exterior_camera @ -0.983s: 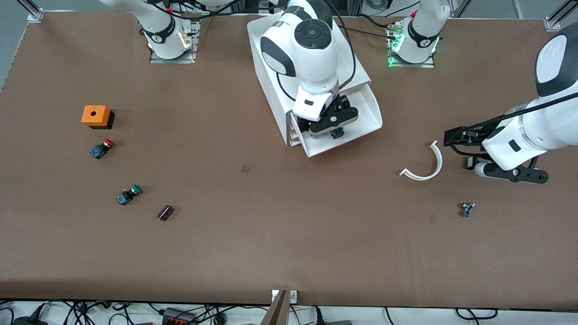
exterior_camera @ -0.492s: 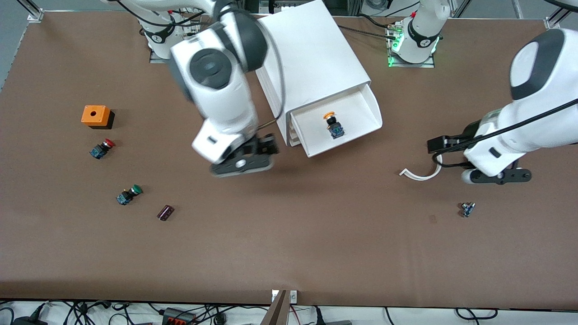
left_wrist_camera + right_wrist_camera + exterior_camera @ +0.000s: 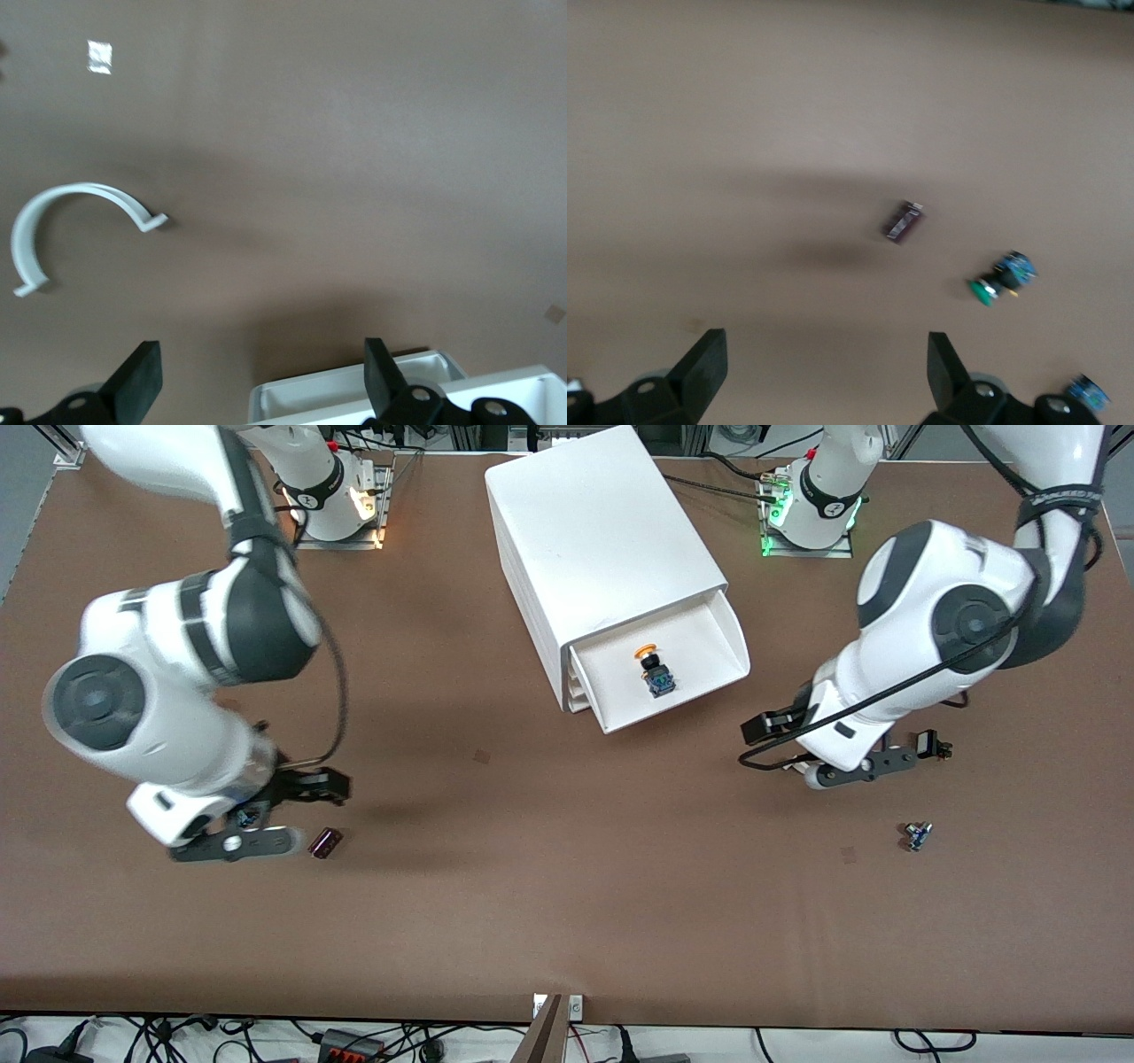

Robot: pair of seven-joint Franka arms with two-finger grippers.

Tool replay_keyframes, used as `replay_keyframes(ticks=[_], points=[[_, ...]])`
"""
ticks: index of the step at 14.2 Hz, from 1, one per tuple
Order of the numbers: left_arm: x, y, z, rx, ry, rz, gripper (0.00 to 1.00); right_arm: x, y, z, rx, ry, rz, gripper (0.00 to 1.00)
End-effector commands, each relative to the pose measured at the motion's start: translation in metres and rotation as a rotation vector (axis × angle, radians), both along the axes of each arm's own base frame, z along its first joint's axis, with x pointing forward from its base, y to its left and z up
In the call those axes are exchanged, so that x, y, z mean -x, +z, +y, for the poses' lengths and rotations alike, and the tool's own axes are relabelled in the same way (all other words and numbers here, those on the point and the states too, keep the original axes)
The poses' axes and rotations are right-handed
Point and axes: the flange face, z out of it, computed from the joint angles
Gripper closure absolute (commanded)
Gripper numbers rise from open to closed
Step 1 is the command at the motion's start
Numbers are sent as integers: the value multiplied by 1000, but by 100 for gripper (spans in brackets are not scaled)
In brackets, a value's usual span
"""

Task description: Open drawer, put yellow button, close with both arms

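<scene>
Lying inside the pulled-out drawer [image 3: 660,673], the yellow button [image 3: 656,670] rests with its cap toward the cabinet [image 3: 602,549] and its dark body toward the drawer's front lip. By the look of it, only the closing push remains, and that move turns on the drawer's front edge, which faces the front camera and slants toward the left arm's end of the table.

The left gripper [image 3: 855,771] hangs over bare table just off that front corner, fingers [image 3: 133,385] spread wide and holding nothing; its wrist view shows the drawer rim [image 3: 354,390] close beside one finger. It is clearly the nearer of the two. The right gripper [image 3: 235,841] is well apart, over the table toward the right arm's end, jaws likewise wide and empty, above the green-capped button [image 3: 1001,279] and beside a small dark block [image 3: 324,842].

A white curved strip [image 3: 71,226] lies near the left gripper, and a small blue part [image 3: 917,835] sits nearer the front camera. Nothing appears to stand between either gripper and the drawer front.
</scene>
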Motion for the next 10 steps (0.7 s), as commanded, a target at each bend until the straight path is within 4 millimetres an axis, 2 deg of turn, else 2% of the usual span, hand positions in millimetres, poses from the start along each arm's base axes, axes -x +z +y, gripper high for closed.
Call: replay_keyframes(ticks=[1, 2, 3, 4, 6, 7, 8, 10], points=[[30, -24, -29, -16, 38, -32, 0, 0, -1, -38, -14, -19, 48, 0], [40, -33, -39, -10, 27, -52, 0, -1, -2, -48, -11, -10, 51, 0], [45, -42, -41, -7, 34, -62, 0, -2, -1, -57, -5, -13, 55, 0], [50, -53, -45, -3, 38, -68, 0, -3, -2, -77, -7, -41, 64, 0], [59, -64, -56, 1, 21, -74, 0, -4, -2, -109, -18, -83, 82, 0], [63, -68, -59, -1, 16, -66, 0, -3, 3, -118, -19, -95, 80, 0], [65, -69, -62, -2, 9, -65, 0, 3, 30, -124, -25, -101, 37, 0], [71, -75, -69, -6, -3, -54, 0, 11, 48, -130, -20, -107, 18, 0]])
